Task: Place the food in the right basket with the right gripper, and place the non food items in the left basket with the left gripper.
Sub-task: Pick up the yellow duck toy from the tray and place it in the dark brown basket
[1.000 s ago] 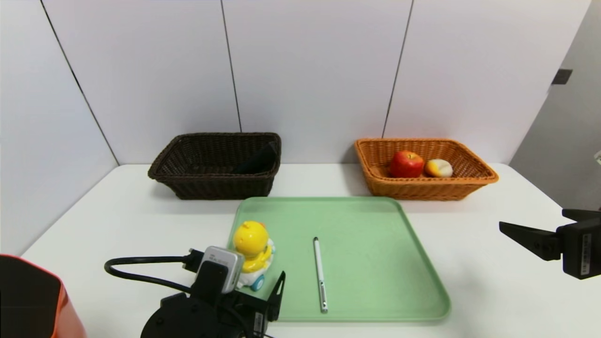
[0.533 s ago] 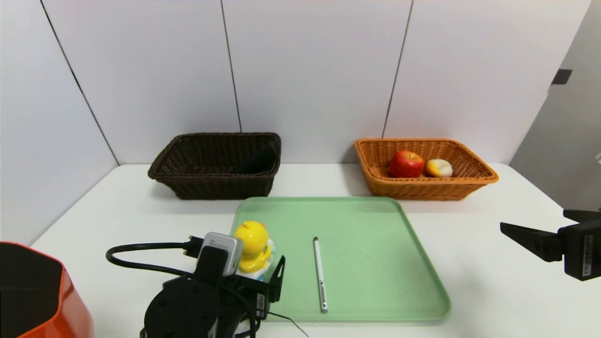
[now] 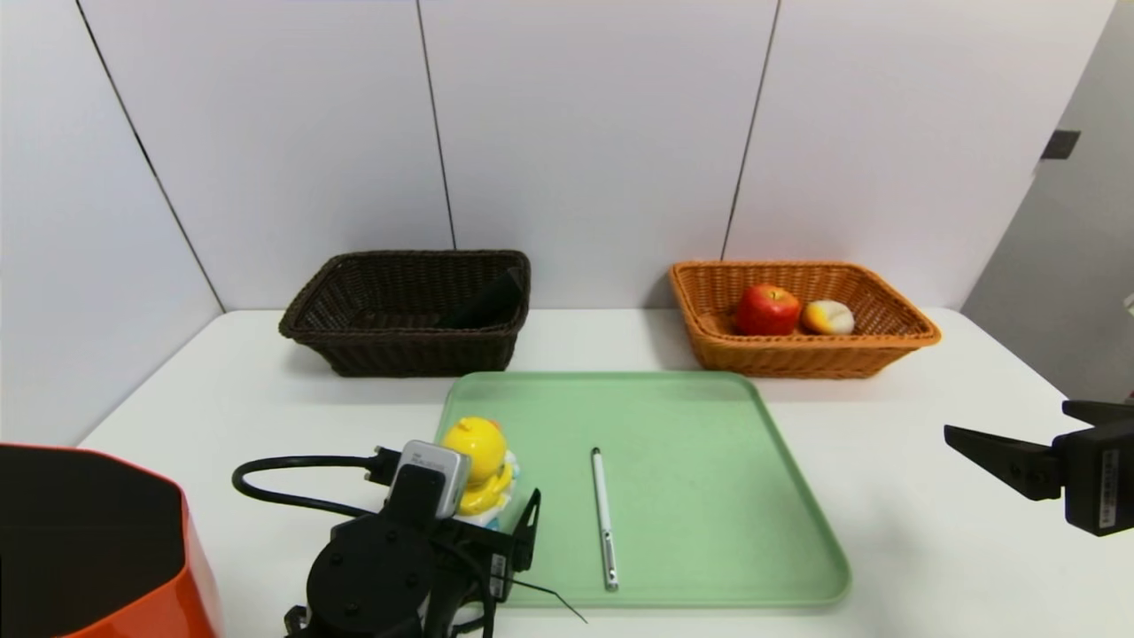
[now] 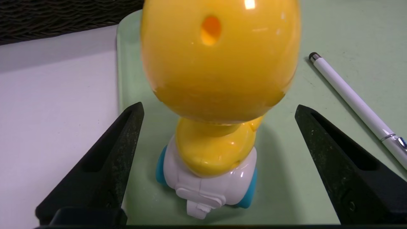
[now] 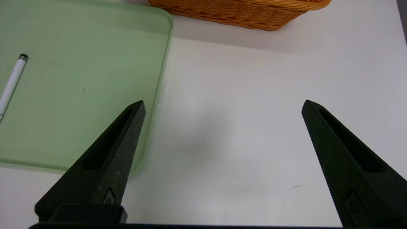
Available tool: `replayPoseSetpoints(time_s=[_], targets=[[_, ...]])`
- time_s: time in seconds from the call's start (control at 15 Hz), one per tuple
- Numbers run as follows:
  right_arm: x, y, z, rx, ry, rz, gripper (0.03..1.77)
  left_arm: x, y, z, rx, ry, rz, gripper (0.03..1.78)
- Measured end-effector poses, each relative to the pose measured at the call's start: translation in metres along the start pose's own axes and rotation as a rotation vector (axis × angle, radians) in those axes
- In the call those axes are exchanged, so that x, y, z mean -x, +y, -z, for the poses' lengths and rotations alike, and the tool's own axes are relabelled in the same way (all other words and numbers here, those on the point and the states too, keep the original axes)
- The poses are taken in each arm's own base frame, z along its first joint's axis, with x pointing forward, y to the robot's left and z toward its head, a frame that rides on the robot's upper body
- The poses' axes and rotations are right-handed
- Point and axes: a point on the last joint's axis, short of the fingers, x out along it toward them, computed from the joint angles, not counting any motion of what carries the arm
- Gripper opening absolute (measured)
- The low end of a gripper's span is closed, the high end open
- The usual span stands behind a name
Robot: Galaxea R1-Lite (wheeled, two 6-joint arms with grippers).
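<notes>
White matte tabletop (image 3: 266,399), smooth and bare of pattern, backed by pale wall panels (image 3: 585,133) split by thin dark seams; grey wall to the far right. Orange and black part of the robot's own left arm at the near left corner.

Centred on the table, a mint-green plastic tray (image 3: 709,496), flat, shallow-lipped, round-cornered. Standing upright on its left part, the yellow duck toy (image 3: 478,465): glossy hard plastic, big round head, white base with blue wheels. Lying flat mid-tray and well apart from the duck, the slim white-silver pen (image 3: 603,518), dark-tipped at the far end.

Behind the tray on the left, the dark brown wicker basket (image 3: 407,350), rectangular with flared woven sides, holding the black fabric pouch (image 3: 487,304) leaned against its right wall. Behind on the right, the orange-tan wicker basket (image 3: 797,354) of the same weave and shape, holding the shiny red apple (image 3: 766,310) and, touching it on the right, the smaller rounded white piece (image 3: 828,317) with an orange-yellow top.

Left gripper (image 4: 217,109) at the tray's near left edge, black tapered fingers (image 4: 105,162) spread wide on either side of the duck's body, not touching it. Right gripper (image 5: 222,106) hanging over bare table right of the tray, jaws likewise spread wide, holding nothing.
</notes>
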Motion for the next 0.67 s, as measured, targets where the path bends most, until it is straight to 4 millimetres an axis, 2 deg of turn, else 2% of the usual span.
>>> replayPoseSetpoints(time_s=[0.4,0.67], targets=[[0.000,0.001,0.001,0.004,0.003,-0.007,1.70,-0.007,0.005,0.002,-0.005,0.012,-0.002,1.69],[0.000,0.001,0.001,0.005,0.003,-0.009,1.70,-0.014,0.001,-0.002,0.004,-0.010,-0.001,1.69]])
